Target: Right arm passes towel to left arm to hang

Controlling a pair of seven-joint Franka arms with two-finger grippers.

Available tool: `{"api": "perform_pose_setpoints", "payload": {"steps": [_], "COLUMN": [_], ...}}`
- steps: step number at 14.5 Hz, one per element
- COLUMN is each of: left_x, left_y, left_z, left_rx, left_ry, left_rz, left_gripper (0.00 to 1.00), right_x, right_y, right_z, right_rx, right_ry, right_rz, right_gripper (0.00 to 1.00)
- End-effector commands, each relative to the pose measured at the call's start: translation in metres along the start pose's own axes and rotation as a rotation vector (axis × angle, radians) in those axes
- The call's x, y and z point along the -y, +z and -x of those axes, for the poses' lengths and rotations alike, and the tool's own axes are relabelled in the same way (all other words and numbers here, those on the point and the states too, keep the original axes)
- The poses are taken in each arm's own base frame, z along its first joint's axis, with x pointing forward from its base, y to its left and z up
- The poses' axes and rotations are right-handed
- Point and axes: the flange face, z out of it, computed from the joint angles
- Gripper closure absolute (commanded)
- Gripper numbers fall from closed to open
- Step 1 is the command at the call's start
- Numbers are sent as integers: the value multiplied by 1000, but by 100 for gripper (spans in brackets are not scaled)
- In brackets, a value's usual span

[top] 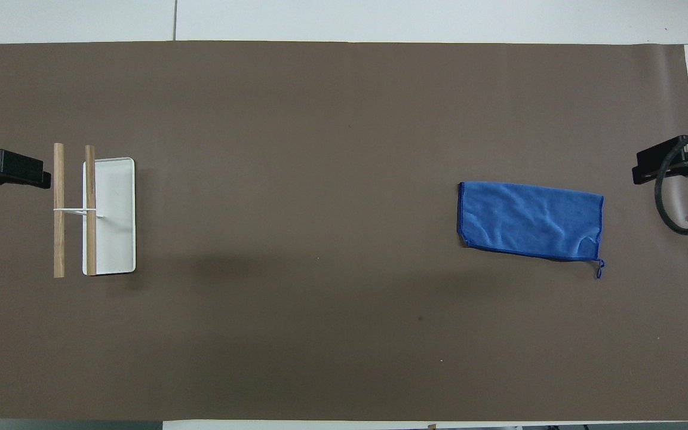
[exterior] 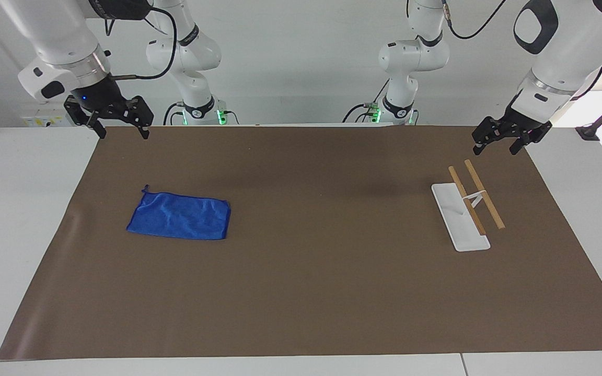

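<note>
The blue towel [exterior: 180, 216] [top: 530, 221] lies flat on the brown mat toward the right arm's end of the table, its small loop at one corner. My right gripper [exterior: 121, 131] [top: 639, 167] hangs open in the air over the mat's edge at the right arm's end, apart from the towel and holding nothing. My left gripper [exterior: 495, 148] [top: 45, 177] hangs open and empty over the mat's edge at the left arm's end, just beside the rack. The rack [exterior: 460, 216] [top: 110, 215] is a white base with two wooden bars [exterior: 484, 194].
A brown mat [exterior: 311, 292] [top: 320, 334] covers most of the white table. A black cable [top: 669, 206] loops by the right wrist. The two arm bases [exterior: 199, 107] stand at the table's robot end.
</note>
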Motion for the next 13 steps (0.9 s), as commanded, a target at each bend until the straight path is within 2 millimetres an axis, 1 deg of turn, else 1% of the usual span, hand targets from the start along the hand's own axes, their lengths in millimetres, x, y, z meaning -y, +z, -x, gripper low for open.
{"api": "perform_pose_setpoints", "payload": {"steps": [1, 5, 10, 13], "left_x": [3, 3, 3, 3], "left_y": [-2, -3, -3, -3], "left_z": [7, 7, 7, 7], "left_rx": [-1, -3, -3, -3], "left_ry": [3, 3, 3, 3], "left_rz": [7, 5, 5, 7], "left_gripper": [0, 0, 0, 0], "right_x": [-1, -2, -2, -5], "right_y": [-1, -1, 4, 7], "right_z": [2, 1, 1, 3], "right_rx": [8, 4, 10, 13], "right_ry": [1, 2, 4, 11], "right_rz": [-5, -7, -6, -7], "right_gripper": [0, 0, 0, 0]}}
